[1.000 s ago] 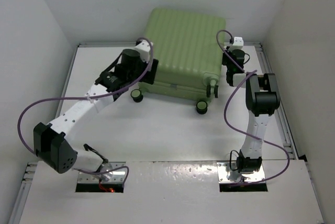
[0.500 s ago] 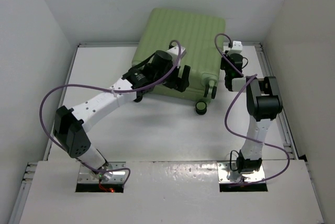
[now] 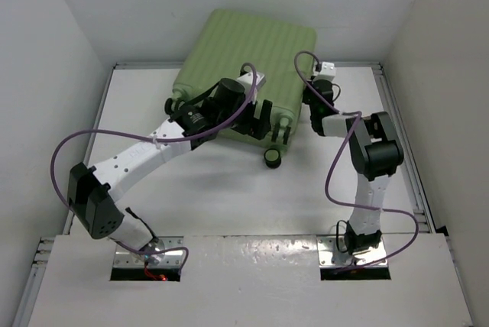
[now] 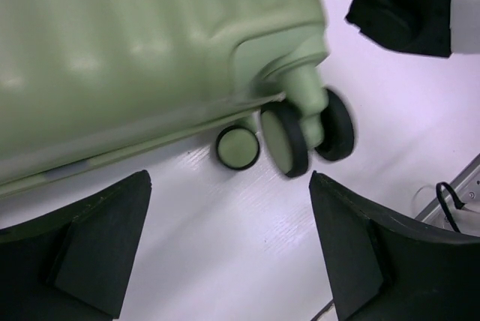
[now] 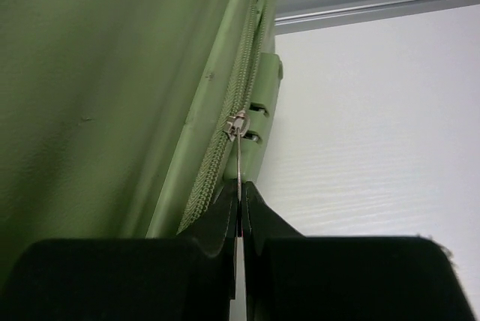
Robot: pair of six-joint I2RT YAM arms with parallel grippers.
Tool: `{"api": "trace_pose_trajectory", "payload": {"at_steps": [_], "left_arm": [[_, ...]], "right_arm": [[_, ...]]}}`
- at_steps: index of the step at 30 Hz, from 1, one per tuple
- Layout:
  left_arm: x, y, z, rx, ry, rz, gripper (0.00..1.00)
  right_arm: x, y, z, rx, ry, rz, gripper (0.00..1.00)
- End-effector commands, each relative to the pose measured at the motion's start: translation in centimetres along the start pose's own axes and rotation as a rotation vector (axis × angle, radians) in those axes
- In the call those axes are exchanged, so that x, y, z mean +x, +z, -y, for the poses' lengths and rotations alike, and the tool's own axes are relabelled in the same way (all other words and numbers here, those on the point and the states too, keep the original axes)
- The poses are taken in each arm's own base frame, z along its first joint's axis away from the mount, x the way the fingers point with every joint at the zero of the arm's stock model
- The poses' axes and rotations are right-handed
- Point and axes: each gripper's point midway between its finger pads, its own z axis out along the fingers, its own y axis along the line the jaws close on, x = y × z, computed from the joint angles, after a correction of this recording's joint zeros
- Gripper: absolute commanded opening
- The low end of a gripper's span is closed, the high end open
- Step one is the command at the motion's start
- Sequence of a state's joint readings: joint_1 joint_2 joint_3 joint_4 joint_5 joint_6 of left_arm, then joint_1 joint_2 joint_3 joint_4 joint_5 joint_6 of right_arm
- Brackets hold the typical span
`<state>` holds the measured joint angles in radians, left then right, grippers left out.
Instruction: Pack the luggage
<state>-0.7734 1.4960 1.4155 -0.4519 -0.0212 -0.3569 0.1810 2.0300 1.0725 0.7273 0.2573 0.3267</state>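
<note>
Right end effector (image 5: 240, 210) on zipper pull (image 5: 238, 157)

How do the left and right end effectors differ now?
The left end effector is open and empty; the right end effector is shut on the zipper pull. The left one faces the wheels of the luggage; the right one is at its zippered edge. Both are black.

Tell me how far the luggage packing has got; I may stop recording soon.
Done: the luggage lies with its shells together. In hand: the right gripper is shut on the zipper pull, while the left gripper hangs open by the wheels. Left: running the zipper round; how much is unzipped I cannot tell.
</note>
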Motion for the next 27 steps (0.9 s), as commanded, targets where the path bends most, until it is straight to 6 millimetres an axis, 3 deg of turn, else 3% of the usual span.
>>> {"api": "trace_pose_trajectory", "payload": {"at_steps": [1, 3, 4, 7, 8, 13, 18, 22, 23, 25, 27], "left_arm": [[-1.7, -1.4, 0.9, 0.028, -0.014, 0.051, 0.92], [-2.2, -1.0, 1.5, 0.037, -0.019, 0.055, 0.92], [-1.5, -0.1, 1.7, 0.029, -0.013, 0.027, 0.92], [-1.1, 1.1, 0.8, -0.031, -0.011, -0.019, 0.92], [0.1, 2.4, 0.3, -0.057, -0.007, -0.065, 0.92], [1.4, 3.4, 0.7, -0.068, 0.015, -0.127, 0.92], [3.1, 4.3, -1.7, -0.21, 0.054, -0.17, 0.88], [3.9, 4.7, -2.8, -0.261, 0.065, -0.195, 0.66], [4.3, 4.7, -2.9, -0.264, 0.067, -0.204, 0.47], [4.3, 4.5, -3.4, -0.269, 0.081, -0.206, 0.24], [5.8, 3.8, -4.2, -0.272, 0.145, -0.249, 0.0]], "right_arm": [[0.6, -2.8, -13.9, -0.336, 0.046, -0.027, 0.0], [0.7, -3.2, -14.6, -0.341, 0.048, -0.03, 0.0], [0.7, -3.4, -15.0, -0.347, 0.047, -0.03, 0.0], [0.8, -3.8, -15.5, -0.352, 0.044, -0.03, 0.0], [0.8, -3.8, -15.3, -0.346, 0.046, -0.029, 0.0], [0.4, -3.9, -14.3, -0.333, 0.041, -0.024, 0.0], [0.1, -3.8, -13.1, -0.317, 0.037, -0.021, 0.0], [0.0, -3.7, -12.2, -0.306, 0.03, -0.019, 0.0], [0.2, -3.8, -11.9, -0.304, 0.025, -0.024, 0.0], [0.0, -3.8, -11.4, -0.296, 0.019, -0.022, 0.0], [0.1, -4.2, -10.4, -0.283, 0.015, -0.025, 0.0]]}}
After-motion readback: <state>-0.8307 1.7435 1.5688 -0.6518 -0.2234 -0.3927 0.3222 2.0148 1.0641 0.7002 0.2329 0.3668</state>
